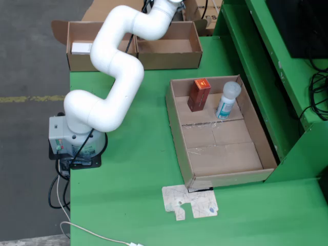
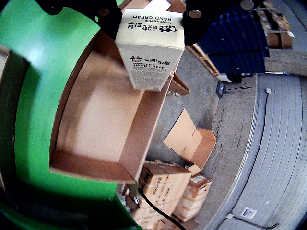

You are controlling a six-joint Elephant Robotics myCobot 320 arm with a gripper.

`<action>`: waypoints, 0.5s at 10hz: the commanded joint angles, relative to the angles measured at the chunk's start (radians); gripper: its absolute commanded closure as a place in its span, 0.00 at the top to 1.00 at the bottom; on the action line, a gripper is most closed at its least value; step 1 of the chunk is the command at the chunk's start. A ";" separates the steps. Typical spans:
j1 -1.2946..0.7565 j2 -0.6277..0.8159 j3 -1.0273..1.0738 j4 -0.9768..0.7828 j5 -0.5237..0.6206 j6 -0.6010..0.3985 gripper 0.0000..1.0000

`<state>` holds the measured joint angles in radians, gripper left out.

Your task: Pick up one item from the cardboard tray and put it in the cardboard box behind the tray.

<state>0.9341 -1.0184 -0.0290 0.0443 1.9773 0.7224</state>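
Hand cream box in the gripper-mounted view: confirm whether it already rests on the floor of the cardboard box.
No. The hand cream box hangs between the gripper's fingers above the cardboard box.

Matt brown cardboard tray (image 1: pixel 177 128), glossy white plastic arm (image 1: pixel 118 66), smooth printed paperboard hand cream carton (image 2: pixel 149 48), matt green tabletop (image 1: pixel 138 169).

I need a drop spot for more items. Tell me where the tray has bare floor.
The tray is bare across its whole near half, from the taped seam to the front wall. It is crowded only at the far end, where the red box and bottle stand side by side.
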 commanded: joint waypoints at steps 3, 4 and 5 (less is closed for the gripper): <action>0.022 0.028 0.029 0.020 0.050 0.102 0.00; 0.024 0.018 0.029 0.028 0.059 0.131 0.00; 0.024 0.018 0.029 0.028 0.059 0.131 0.00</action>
<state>0.9556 -1.0247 -0.0290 0.0552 2.0186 0.8283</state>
